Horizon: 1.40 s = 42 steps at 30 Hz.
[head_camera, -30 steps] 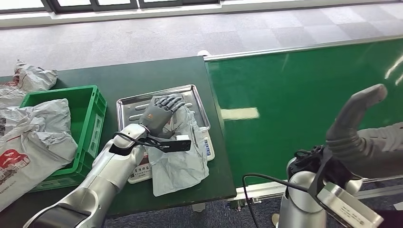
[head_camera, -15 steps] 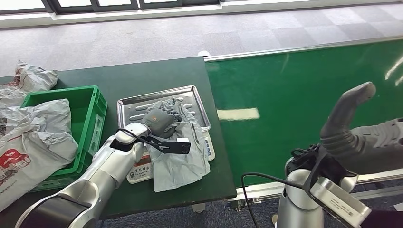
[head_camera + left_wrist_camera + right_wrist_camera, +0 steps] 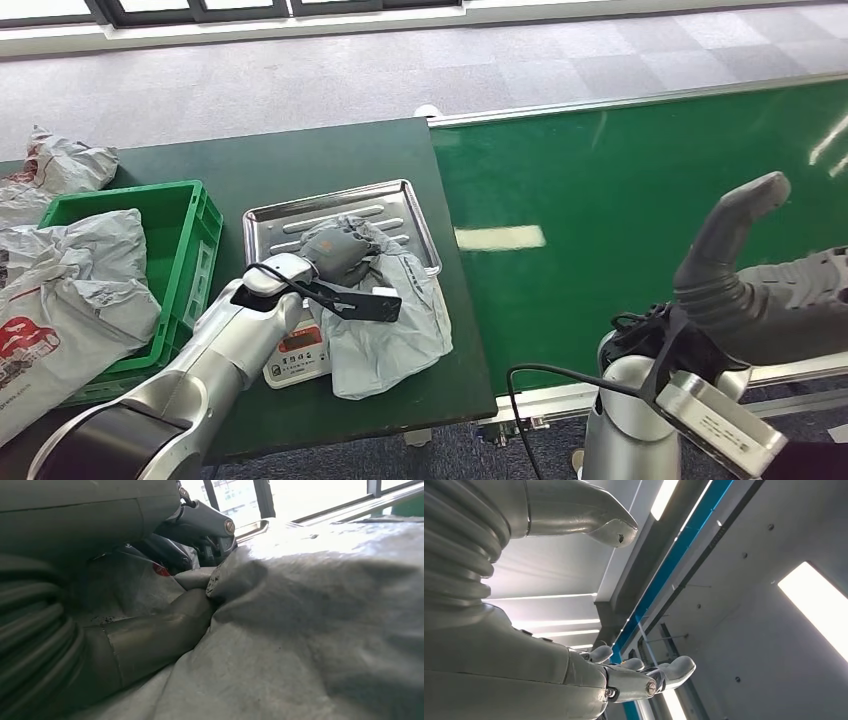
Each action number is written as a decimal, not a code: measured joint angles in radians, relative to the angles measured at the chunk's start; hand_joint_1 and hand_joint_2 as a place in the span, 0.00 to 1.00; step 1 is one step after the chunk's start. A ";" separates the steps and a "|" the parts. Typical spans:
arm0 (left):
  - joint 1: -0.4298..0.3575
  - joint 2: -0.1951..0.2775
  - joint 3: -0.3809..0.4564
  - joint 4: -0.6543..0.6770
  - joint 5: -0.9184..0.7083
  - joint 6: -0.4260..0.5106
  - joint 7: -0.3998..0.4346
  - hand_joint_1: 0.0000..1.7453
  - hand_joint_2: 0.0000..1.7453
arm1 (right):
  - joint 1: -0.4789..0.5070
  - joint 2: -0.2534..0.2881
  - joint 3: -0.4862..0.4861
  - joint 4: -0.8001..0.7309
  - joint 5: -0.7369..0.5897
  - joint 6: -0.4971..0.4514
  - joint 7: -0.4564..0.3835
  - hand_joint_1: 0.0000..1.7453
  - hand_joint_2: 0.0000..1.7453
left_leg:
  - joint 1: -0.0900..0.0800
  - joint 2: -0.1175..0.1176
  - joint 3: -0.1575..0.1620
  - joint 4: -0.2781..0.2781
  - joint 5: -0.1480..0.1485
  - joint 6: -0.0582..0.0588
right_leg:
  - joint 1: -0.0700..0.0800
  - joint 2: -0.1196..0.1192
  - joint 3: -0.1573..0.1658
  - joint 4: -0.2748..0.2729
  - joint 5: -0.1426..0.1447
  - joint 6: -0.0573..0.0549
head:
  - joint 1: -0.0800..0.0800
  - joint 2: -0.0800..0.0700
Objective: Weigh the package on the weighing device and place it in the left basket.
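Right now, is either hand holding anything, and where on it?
The left hand grips the grey package by its bunched end over the scale tray. The right hand is raised, holding nothing.

Scale [image 3: 298,352] readout too small to read, its platform partly under the grey package [image 3: 390,325].

The left hand [image 3: 338,250] grips a crumpled grey package [image 3: 385,315] over the silver tray of the weighing device [image 3: 300,352], near the tabletop's [image 3: 300,160] right edge. A green basket [image 3: 190,240] sits by the left edge, grey bags [image 3: 70,285] spilling over it. The right hand [image 3: 745,255] is raised with fingers apart, holding nothing, over the green conveyor [image 3: 640,200].
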 joint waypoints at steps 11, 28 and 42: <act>0.002 0.003 -0.006 0.002 0.024 0.062 -0.002 1.00 1.00 | 0.001 0.000 -0.001 0.000 0.002 0.000 0.000 0.00 1.00 | 0.000 0.000 0.002 0.000 0.000 0.000 | 0.000 0.000 -0.001 0.000 0.000 0.000 | 0.000 0.000; 0.123 0.059 0.629 -0.497 0.548 0.730 -0.100 1.00 1.00 | 0.018 -0.003 -0.019 -0.001 -0.007 0.000 0.000 0.00 1.00 | 0.002 0.008 -0.011 -0.001 0.005 -0.003 | 0.003 0.008 -0.018 0.001 0.005 -0.003 | 0.000 0.000; 0.177 0.134 1.299 -0.563 -0.133 0.729 0.338 1.00 1.00 | 0.060 -0.009 -0.019 0.016 0.004 0.000 0.009 0.00 1.00 | 0.002 0.009 -0.013 -0.001 0.005 -0.004 | 0.003 0.009 -0.021 0.001 0.005 -0.004 | 0.000 0.000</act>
